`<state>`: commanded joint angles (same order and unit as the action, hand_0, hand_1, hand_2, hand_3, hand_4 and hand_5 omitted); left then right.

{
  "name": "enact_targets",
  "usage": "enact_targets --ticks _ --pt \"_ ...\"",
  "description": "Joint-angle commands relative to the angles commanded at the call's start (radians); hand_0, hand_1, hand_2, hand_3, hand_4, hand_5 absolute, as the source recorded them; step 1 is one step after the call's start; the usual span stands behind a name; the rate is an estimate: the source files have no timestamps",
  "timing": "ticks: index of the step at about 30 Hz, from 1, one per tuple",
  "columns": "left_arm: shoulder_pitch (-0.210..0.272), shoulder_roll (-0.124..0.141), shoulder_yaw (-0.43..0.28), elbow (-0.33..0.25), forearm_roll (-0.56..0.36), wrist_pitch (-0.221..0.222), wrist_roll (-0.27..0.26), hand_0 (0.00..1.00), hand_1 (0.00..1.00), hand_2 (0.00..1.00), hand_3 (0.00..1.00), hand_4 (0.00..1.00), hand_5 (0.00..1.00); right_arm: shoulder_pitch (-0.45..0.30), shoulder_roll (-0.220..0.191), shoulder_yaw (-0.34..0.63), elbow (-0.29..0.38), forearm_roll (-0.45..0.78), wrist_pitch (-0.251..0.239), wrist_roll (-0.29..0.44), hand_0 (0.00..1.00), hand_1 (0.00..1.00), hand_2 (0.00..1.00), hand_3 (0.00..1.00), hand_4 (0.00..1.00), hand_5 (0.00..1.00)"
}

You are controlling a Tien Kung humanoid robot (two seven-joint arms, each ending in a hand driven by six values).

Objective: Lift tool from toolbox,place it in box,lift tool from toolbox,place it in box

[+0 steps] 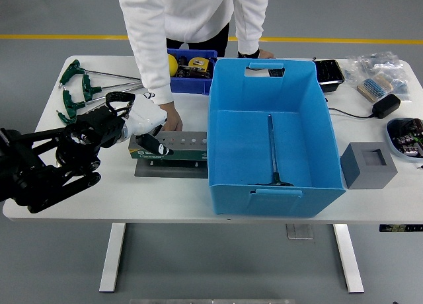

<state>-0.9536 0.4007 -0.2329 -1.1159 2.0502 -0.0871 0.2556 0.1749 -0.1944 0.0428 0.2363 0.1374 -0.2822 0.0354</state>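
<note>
The toolbox (173, 152) is a green base with a grey perforated rack (185, 141), left of the big blue box (228, 125). I see no tool standing in the rack. A long T-handle wrench (271, 145) lies inside the blue box. My left hand (147, 122), white with dark tips, hovers over the rack's left end, fingers relaxed and empty. A person's hand (173, 121) rests on the table just behind the rack, next to my hand.
Several green T-handle wrenches (82, 92) lie at the far left. A small blue bin (198, 79) with a yellow ball stands behind the rack. A grey block (368, 164), a black adapter (385, 105) and parts bags sit on the right.
</note>
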Motion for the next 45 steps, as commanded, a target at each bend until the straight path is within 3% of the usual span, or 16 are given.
enact_targets --ticks 4,5,10,11,16,17,22,23,28,29,34,35,40,41,45 --pt "-0.003 0.0 0.001 0.004 0.009 0.001 0.002 0.97 0.601 0.492 0.38 0.944 0.877 0.0 0.0 0.001 0.0 -0.003 0.0 -0.001 0.653 0.642 0.704 0.555 0.8 0.745" --pt "-0.003 -0.001 0.001 0.005 0.011 0.001 0.001 0.901 0.456 0.374 0.314 0.945 0.883 0.0 0.0 0.001 0.0 -0.002 0.0 -0.001 0.653 0.642 0.704 0.555 0.8 0.745" --pt "0.002 0.0 0.0 0.003 0.024 0.016 -0.005 0.901 0.456 0.374 0.314 0.945 0.883 -0.003 0.001 -0.002 0.0 0.004 0.0 0.0 0.653 0.642 0.704 0.555 0.8 0.745" --pt "0.002 -0.001 0.002 0.002 0.025 0.021 -0.009 0.873 0.349 0.308 0.272 0.946 0.887 -0.003 0.001 -0.002 0.0 0.003 0.001 0.0 0.653 0.643 0.704 0.555 0.8 0.745" --pt "0.001 -0.002 0.004 0.007 0.029 0.029 -0.018 0.873 0.349 0.308 0.272 0.946 0.887 -0.004 0.002 -0.003 -0.001 0.004 0.001 0.0 0.653 0.643 0.704 0.555 0.8 0.745" --pt "0.0 -0.003 0.004 0.009 0.03 0.029 -0.02 0.789 0.281 0.251 0.235 0.947 0.888 -0.004 0.002 -0.004 -0.001 0.006 0.001 0.0 0.653 0.643 0.704 0.555 0.8 0.746" --pt "0.0 -0.003 0.007 0.018 0.036 0.033 -0.03 0.789 0.281 0.251 0.235 0.947 0.888 -0.006 0.003 -0.007 -0.001 0.013 0.001 0.002 0.653 0.643 0.704 0.555 0.8 0.746" --pt "0.0 -0.003 0.008 0.019 0.037 0.033 -0.032 0.672 0.249 0.228 0.23 0.946 0.883 -0.006 0.004 -0.007 -0.001 0.014 0.001 0.002 0.653 0.644 0.705 0.555 0.8 0.746" --pt "0.001 -0.004 0.013 0.026 0.045 0.039 -0.038 0.672 0.249 0.228 0.23 0.946 0.883 -0.007 0.004 -0.009 -0.001 0.017 0.001 0.003 0.653 0.644 0.705 0.555 0.8 0.746" --pt "0.001 -0.004 0.013 0.028 0.047 0.041 -0.039 0.445 0.205 0.204 0.208 0.941 0.858 -0.007 0.004 -0.01 -0.001 0.018 0.001 0.004 0.653 0.643 0.704 0.555 0.8 0.746" --pt "0.0 -0.003 0.015 0.037 0.062 0.063 -0.05 0.445 0.205 0.204 0.208 0.941 0.858 -0.007 0.003 -0.013 -0.001 0.025 0.002 0.006 0.653 0.643 0.704 0.555 0.8 0.746" --pt "0.001 -0.004 0.014 0.039 0.067 0.071 -0.055 0.262 0.137 0.144 0.144 0.965 0.734 -0.007 0.003 -0.014 -0.001 0.026 0.002 0.006 0.653 0.643 0.704 0.555 0.8 0.746" --pt "0.011 -0.01 0.0 0.067 0.097 0.109 -0.07 0.262 0.137 0.144 0.144 0.965 0.734 -0.007 0.003 -0.017 -0.002 0.031 0.002 0.007 0.653 0.643 0.704 0.555 0.8 0.746" --pt "0.014 -0.01 -0.002 0.075 0.1 0.116 -0.072 0.154 0.061 0.082 0.074 0.998 0.598 -0.007 0.003 -0.017 -0.002 0.032 0.002 0.007 0.653 0.643 0.704 0.555 0.8 0.746" --pt "0.022 -0.01 -0.004 0.101 0.102 0.165 -0.088 0.154 0.061 0.082 0.074 0.998 0.598 -0.008 0.004 -0.018 -0.002 0.033 0.003 0.007 0.653 0.643 0.704 0.555 0.8 0.746"
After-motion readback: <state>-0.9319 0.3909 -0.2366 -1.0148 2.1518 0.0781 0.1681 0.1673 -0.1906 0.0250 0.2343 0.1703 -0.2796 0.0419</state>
